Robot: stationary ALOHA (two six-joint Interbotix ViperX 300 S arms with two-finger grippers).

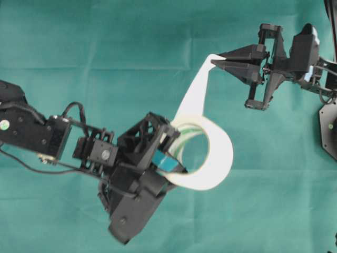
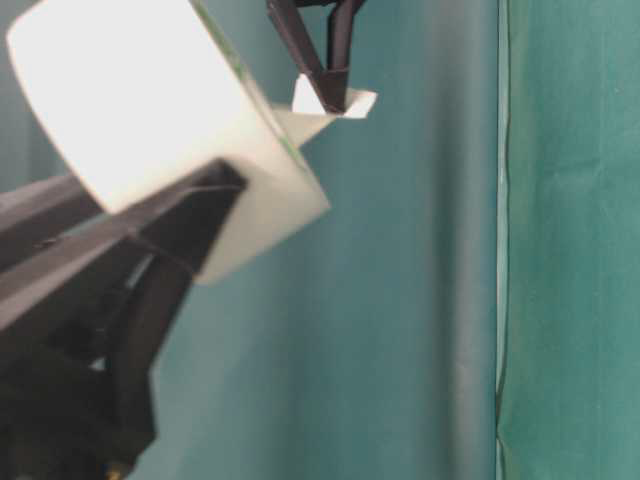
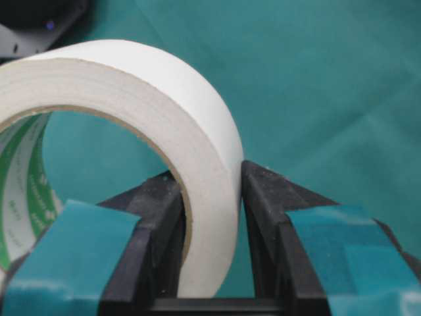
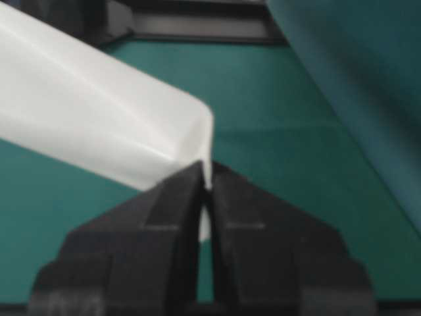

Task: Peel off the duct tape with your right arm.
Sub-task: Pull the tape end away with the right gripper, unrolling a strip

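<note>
The white duct tape roll (image 1: 210, 158) with its green-printed core is held off the table. My left gripper (image 1: 171, 158), its fingers marked with teal strips, is shut on the roll's wall (image 3: 210, 217), one finger inside the ring and one outside. A peeled white strip (image 1: 197, 87) runs up and right from the roll. Its end is pinched in my right gripper (image 1: 215, 61), whose plain black fingers are shut on the tape (image 4: 206, 172). In the table-level view the roll (image 2: 140, 90) fills the upper left and the right gripper (image 2: 338, 100) hangs above, with the tab folded at its tip.
Green cloth (image 1: 105, 42) covers the table, and a green curtain (image 2: 570, 240) hangs at the back. The right arm's base (image 1: 329, 126) sits at the right edge. The left arm's body (image 1: 31, 132) stretches in from the left.
</note>
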